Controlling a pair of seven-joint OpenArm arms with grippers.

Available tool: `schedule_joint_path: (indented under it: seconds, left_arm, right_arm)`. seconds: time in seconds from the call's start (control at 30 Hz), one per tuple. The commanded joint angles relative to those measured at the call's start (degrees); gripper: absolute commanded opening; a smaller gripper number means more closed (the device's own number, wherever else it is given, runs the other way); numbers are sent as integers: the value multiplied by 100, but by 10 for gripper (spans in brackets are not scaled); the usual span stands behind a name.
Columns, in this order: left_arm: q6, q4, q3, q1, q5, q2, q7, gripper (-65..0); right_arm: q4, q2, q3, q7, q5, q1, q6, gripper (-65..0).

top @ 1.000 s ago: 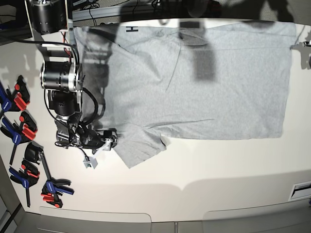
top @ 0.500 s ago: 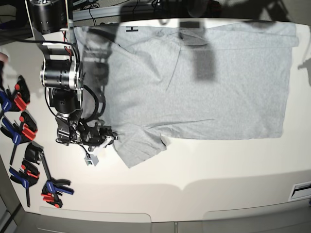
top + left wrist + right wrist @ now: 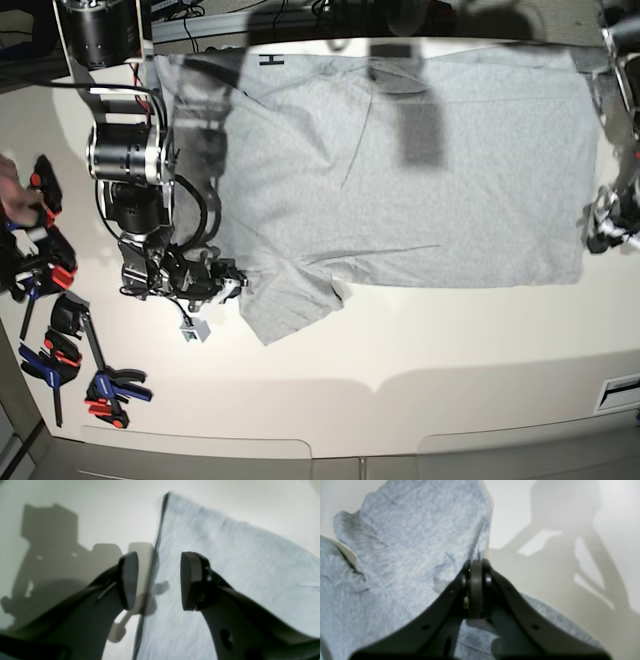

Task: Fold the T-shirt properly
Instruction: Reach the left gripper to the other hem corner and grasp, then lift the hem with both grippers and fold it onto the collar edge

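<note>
Black block letter "H" at the T-shirt (image 3: pixel 400 190) edge, no other readable text

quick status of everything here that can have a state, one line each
T-shirt: spread flat on the table, plain side up, not folded; near sleeve rumpled.
Right end effector: shut on the T-shirt's sleeve edge.
Left end effector: open, fingers either side of the hem edge, nothing held.
Spring clamps: lying loose beside the right arm, clamping nothing.
Table: bearing the shirt and clamps.
</note>
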State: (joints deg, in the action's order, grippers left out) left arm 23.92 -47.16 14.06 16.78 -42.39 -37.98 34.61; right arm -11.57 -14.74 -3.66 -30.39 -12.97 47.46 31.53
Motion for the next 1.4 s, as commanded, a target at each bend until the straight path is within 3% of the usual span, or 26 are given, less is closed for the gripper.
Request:
schedule_joint_path:
  seconds: [0.0,0.2,0.33,0.67,0.73,0.8,0.87,0.93,1.03,1.13,1.37]
  left_arm:
    - [-61,168,-46,332,-4,-173,-179,-394]
    - [-72,1982,-216,1486,33,-155,-339,-394]
    - [98,2815,-216,1834,-26,-20,-341,-394]
    - [264,2981,-216,1880,-116,640,-302,-403]
    - [267,2981,-216,1880,-118,654,-369,-479]
    - [267,2977,-216,1880,-120,616,-479,-644]
    - [267,2949,-214,1878,-179,553,-516,-650]
    - [372,2905,-212,1875,-337,463,-457,-650]
    - [1095,2830,-210,1840,-796,267,-232,-650]
    - [1580,2761,-210,1827,-1292,90,223,-650]
    - [1608,2750,-210,1829,-2328,-299,1167,-650]
  right_arm:
    - [-4,-4,-11,-197,144,92,-11,-650]
    - [-4,-4,-11,-186,142,92,-11,-650]
    - [-4,-2,-11,-149,140,92,-11,-650]
    - [-4,-7,-11,-155,142,90,-11,-650]
    - [-4,-7,-11,-155,142,92,-13,-650]
    - [-4,-7,-11,-155,131,92,-13,-650]
    - [-24,-31,-9,-192,-90,96,-9,-650]
    - [-199,-81,2,-470,-450,92,9,-650]
    - [-629,-164,87,-940,-920,90,188,-650]
    - [-1137,-229,284,-1438,-1182,26,358,-650]
    - [-2667,-232,1276,-2802,-2072,-494,728,-650]
